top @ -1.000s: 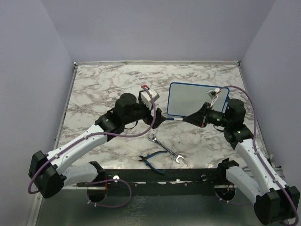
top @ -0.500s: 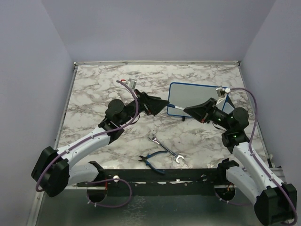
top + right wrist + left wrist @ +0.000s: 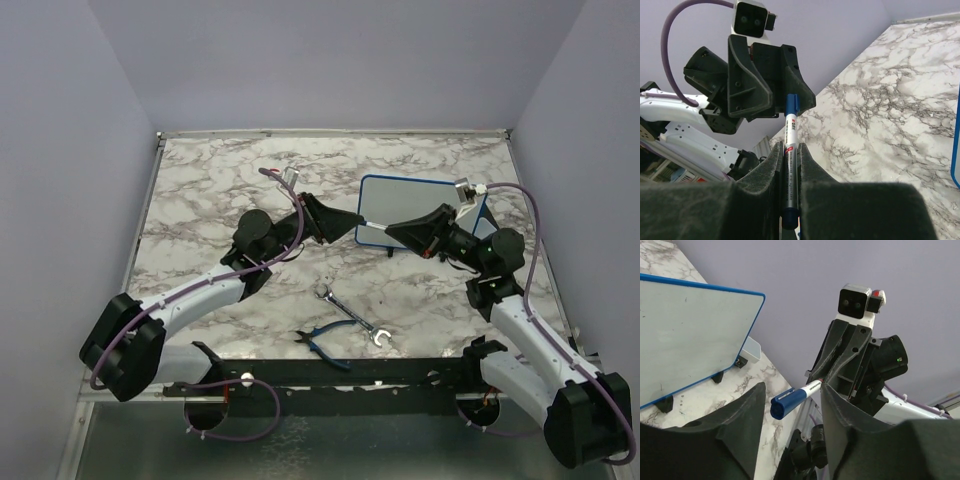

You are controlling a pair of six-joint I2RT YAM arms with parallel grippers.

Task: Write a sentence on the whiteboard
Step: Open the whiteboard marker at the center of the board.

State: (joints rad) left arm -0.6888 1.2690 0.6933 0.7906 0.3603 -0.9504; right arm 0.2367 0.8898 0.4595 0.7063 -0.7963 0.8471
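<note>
marker (image 3: 790, 131) in right claw (image 3: 789, 150), cap (image 3: 788, 402) inside left claw (image 3: 792, 390)

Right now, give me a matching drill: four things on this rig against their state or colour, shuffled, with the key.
Things:
1. white marker pen with blue cap
2. small blue-framed whiteboard
3. open-ended metal wrench
4. small pliers

States:
A. lies flat on the marble table, handles blue
B. clamped in the shut right pincer
C. stands on black feet
D. lies flat on the marble table, silver all over

Pairs: 1-B, 2-C, 3-D, 4-A
</note>
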